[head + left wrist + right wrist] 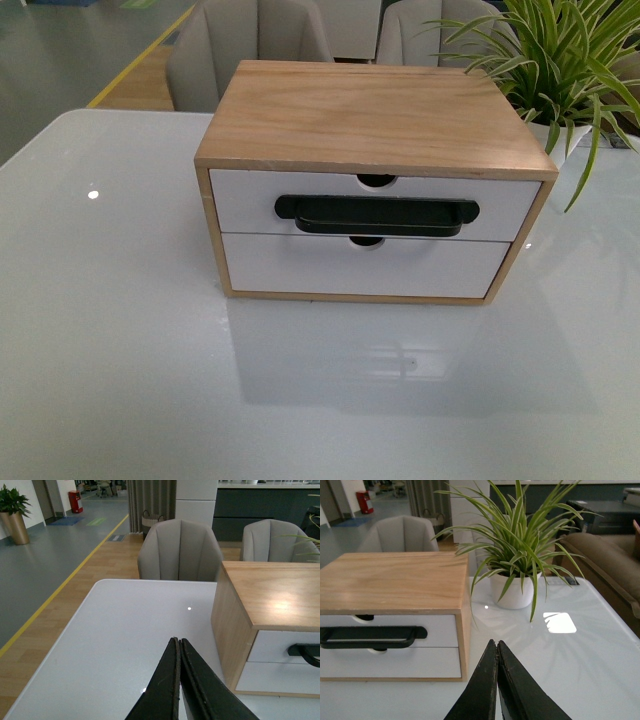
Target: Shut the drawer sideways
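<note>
A light-wood cabinet (370,115) stands on the white table (110,330). Its upper drawer (250,200) has a white front, a wide black bar handle (376,215) and a semicircular notch in its top edge. The front looks flush with the cabinet frame. Neither gripper shows in the front view. My left gripper (177,641) is shut and empty, low over the table, left of the cabinet; the drawer (272,647) shows at its right. My right gripper (495,642) is shut and empty, right of the cabinet, still well in front of it.
A plain white lower drawer (300,265) without a handle sits under the upper one. A potted spider plant (560,60) in a white pot (514,590) stands right of and behind the cabinet. Grey chairs (250,45) stand behind the table.
</note>
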Motion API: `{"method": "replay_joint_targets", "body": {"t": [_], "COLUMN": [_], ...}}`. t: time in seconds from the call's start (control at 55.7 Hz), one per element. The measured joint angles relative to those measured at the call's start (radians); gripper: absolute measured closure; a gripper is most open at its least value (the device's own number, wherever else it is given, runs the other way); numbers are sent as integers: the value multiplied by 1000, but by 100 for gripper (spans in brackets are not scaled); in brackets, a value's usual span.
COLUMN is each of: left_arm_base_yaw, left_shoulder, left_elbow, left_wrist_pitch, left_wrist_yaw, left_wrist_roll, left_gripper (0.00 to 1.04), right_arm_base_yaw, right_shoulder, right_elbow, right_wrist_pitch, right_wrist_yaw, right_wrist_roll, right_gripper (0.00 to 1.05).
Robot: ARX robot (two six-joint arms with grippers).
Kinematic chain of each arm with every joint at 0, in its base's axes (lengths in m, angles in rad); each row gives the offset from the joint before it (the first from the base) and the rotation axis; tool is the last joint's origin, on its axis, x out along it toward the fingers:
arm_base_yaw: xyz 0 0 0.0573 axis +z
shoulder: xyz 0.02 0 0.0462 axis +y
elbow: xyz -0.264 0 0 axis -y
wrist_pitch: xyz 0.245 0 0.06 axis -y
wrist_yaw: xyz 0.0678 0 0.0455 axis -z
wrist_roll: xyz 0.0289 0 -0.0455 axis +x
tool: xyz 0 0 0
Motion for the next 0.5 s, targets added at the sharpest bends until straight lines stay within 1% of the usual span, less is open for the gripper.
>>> {"method": "replay_joint_targets", "body": {"t": [0.216, 0.287, 0.503], "left_arm_base_yaw": [-1, -1, -1], "left_shoulder": [-132, -159, -345], "left_elbow": [-44, -81, -82], "left_wrist_pitch": [-92, -71, -246], "left_wrist_yaw": [-2, -2, -2], "left_wrist_roll": [0, 0, 1], "left_gripper": [103, 103, 103], "right_arm_base_yaw": [-1, -1, -1], "right_shoulder": [-131, -193, -342], "right_elbow": [-3, -3, -3], "right_wrist_pitch": [-121, -180, -324], "right_wrist_yaw": [-2, -2, -1], "right_wrist_roll": [0, 0, 0], "right_gripper": [103, 103, 103]}}
